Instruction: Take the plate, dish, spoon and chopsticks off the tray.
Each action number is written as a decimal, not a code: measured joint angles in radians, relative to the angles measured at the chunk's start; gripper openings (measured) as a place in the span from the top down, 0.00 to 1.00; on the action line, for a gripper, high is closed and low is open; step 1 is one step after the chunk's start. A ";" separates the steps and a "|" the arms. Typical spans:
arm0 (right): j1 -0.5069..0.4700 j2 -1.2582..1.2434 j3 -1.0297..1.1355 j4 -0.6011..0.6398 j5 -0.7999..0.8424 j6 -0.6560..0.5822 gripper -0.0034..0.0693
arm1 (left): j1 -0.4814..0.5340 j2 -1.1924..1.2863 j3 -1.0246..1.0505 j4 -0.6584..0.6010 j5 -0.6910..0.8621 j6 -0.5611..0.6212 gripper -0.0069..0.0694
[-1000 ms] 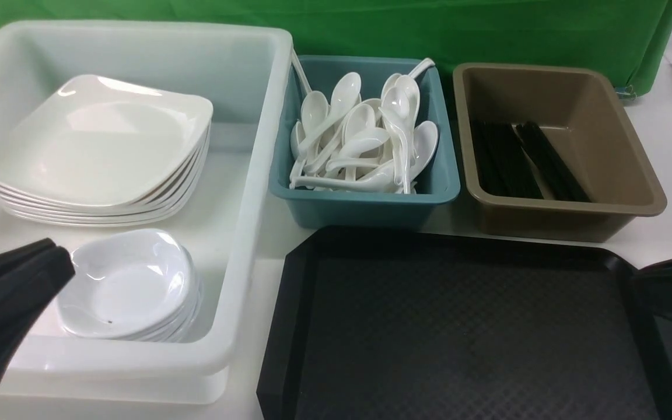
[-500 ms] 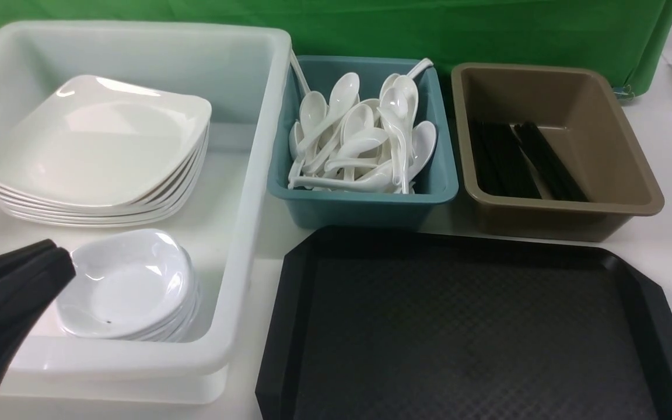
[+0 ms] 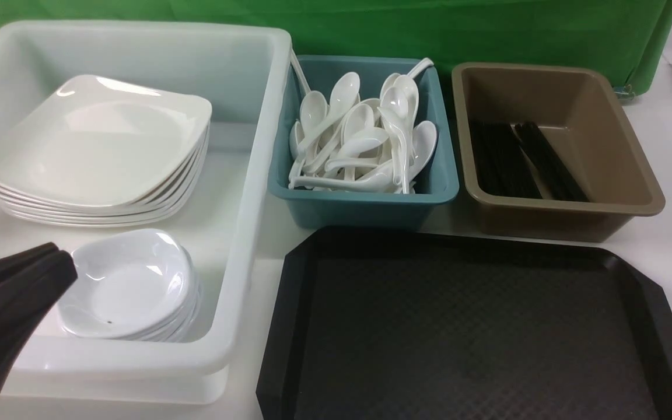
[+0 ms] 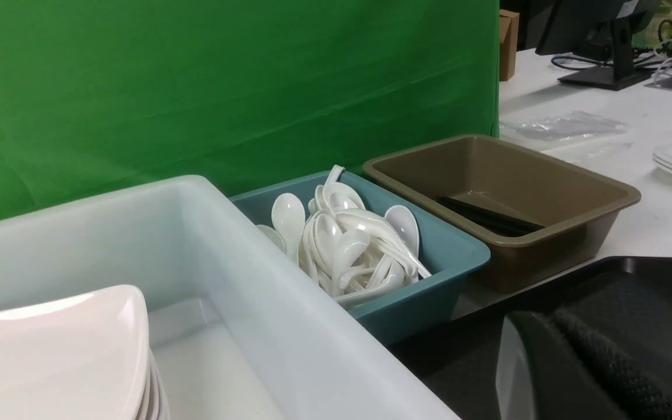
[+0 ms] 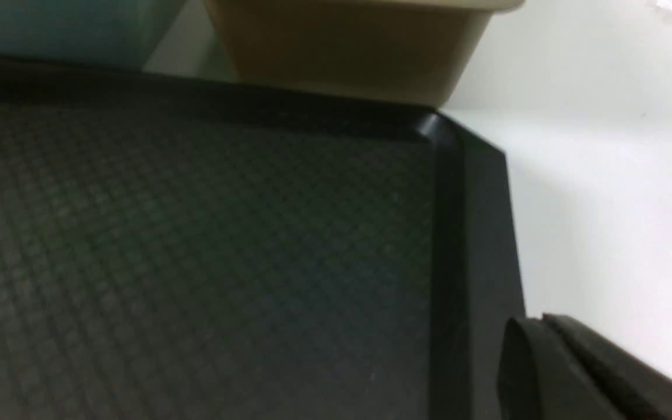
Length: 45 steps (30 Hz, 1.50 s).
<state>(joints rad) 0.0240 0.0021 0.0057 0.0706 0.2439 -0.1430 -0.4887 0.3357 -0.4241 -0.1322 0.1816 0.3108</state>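
Black textured plastic tray (image 3: 464, 332), bare: clearing looks complete; left gripper (image 3: 50, 262) and right gripper (image 5: 546, 344) both clenched on nothing, best kept clear of bins.

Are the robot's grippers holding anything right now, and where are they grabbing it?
Nothing is held. The left gripper is shut and empty beside the stack of small dishes; the right gripper is shut and empty at the tray edge.

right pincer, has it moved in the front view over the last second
Yes. A second ago it showed at the right edge, over the tray's right rim; now it is gone from the front view, withdrawn to the robot's right. The right wrist view shows it shut beside that rim.
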 joint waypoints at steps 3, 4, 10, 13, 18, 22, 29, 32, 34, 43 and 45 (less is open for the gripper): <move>0.000 -0.001 0.000 0.001 -0.007 0.000 0.93 | 0.000 0.000 0.000 0.000 0.000 0.000 0.89; 0.000 -0.001 0.000 0.001 -0.006 0.000 0.93 | 0.000 0.000 0.000 0.000 0.000 0.000 0.89; -0.001 -0.001 0.000 0.001 -0.008 -0.001 0.93 | 0.000 0.000 0.000 0.000 0.000 0.000 0.89; -0.001 -0.001 0.000 0.001 -0.008 -0.001 0.93 | 0.000 0.000 0.000 0.000 0.000 0.000 0.89; -0.001 -0.001 0.000 0.001 -0.008 -0.001 0.92 | 0.000 0.000 0.000 0.000 0.000 0.000 0.89; -0.001 -0.001 0.000 0.001 -0.008 0.000 0.90 | 0.000 0.000 0.000 0.002 0.000 0.000 0.89; -0.001 -0.001 0.000 0.001 -0.008 0.002 0.87 | 0.003 -0.001 0.011 0.046 -0.050 -0.040 0.89; -0.001 -0.001 0.000 0.001 -0.008 0.002 0.86 | 0.054 -0.021 0.047 0.072 -0.072 -0.133 0.89; -0.001 -0.001 0.000 0.001 -0.008 0.003 0.85 | 0.157 -0.068 0.114 0.079 -0.073 -0.215 0.89; -0.001 -0.001 0.000 0.001 -0.008 0.003 0.81 | 0.539 -0.327 0.425 0.017 -0.028 -0.258 0.89; -0.001 -0.002 0.000 0.001 -0.009 0.003 0.80 | 0.566 -0.334 0.430 0.005 0.046 -0.247 0.89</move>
<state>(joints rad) 0.0232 0.0004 0.0057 0.0713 0.2350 -0.1397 0.0776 0.0017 0.0059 -0.1269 0.2277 0.0637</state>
